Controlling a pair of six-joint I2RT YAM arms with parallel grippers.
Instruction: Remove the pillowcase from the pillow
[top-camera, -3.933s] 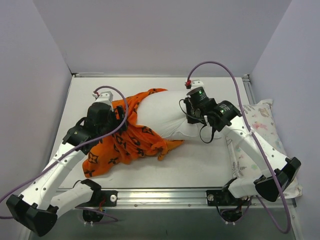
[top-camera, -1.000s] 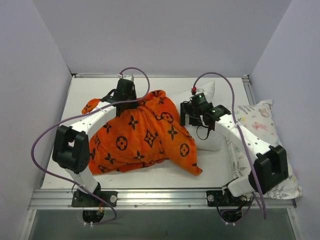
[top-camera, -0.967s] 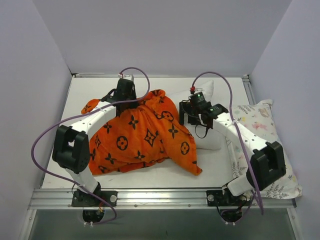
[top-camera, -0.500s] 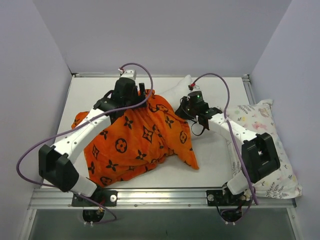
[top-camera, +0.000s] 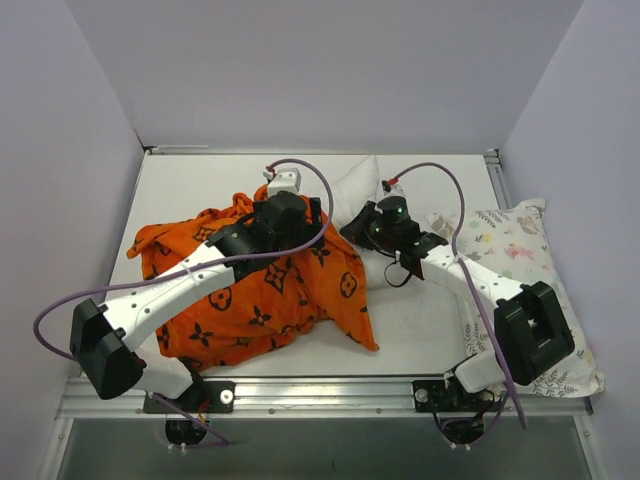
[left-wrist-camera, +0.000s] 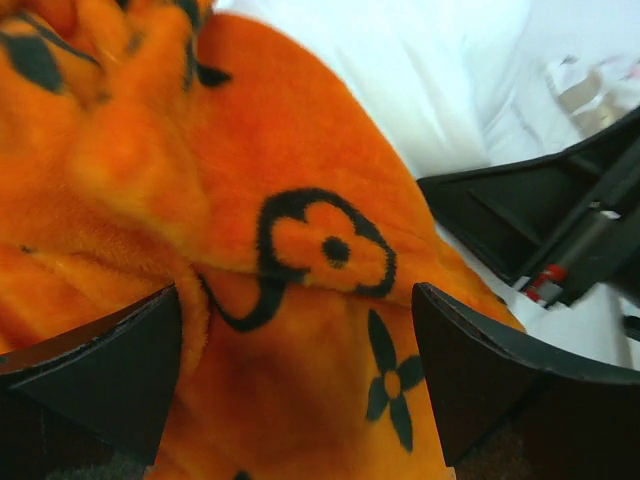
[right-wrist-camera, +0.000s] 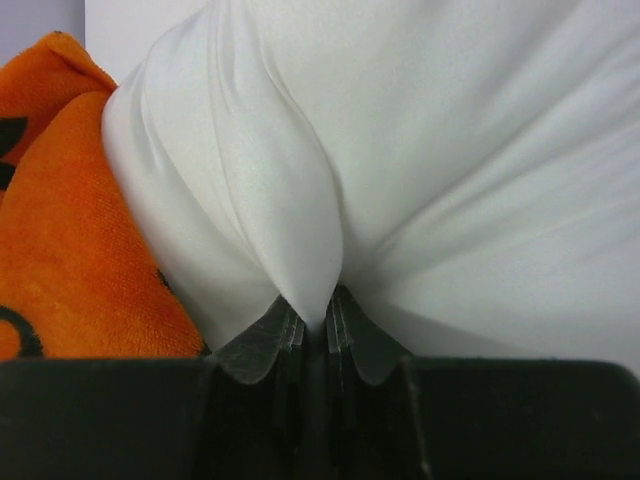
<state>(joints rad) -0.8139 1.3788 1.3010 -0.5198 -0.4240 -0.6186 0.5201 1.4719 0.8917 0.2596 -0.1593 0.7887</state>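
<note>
The orange pillowcase (top-camera: 250, 290) with black motifs lies bunched over the left and middle of the table. It covers part of the white pillow; a large white part (top-camera: 352, 185) shows around my right gripper. My left gripper (top-camera: 305, 212) sits on top of the pillowcase, jaws wide apart, with orange fabric (left-wrist-camera: 300, 300) between its fingers (left-wrist-camera: 110, 370). The white pillow (left-wrist-camera: 420, 70) shows just beyond it. My right gripper (top-camera: 355, 228) is shut, pinching a fold of the pillow (right-wrist-camera: 450, 150) at the pillowcase's right edge (right-wrist-camera: 70, 250).
A pastel floral-print pillow (top-camera: 520, 240) lies along the table's right edge beside the right arm. Bare white table (top-camera: 420, 320) shows in front of the right gripper. Grey walls enclose the back and sides. Purple cables loop over both arms.
My left gripper has swung right and nearer, over the pillowcase's middle. The orange fabric has bunched leftward. My right gripper has shifted left, still holding the pillow, which is more covered now.
</note>
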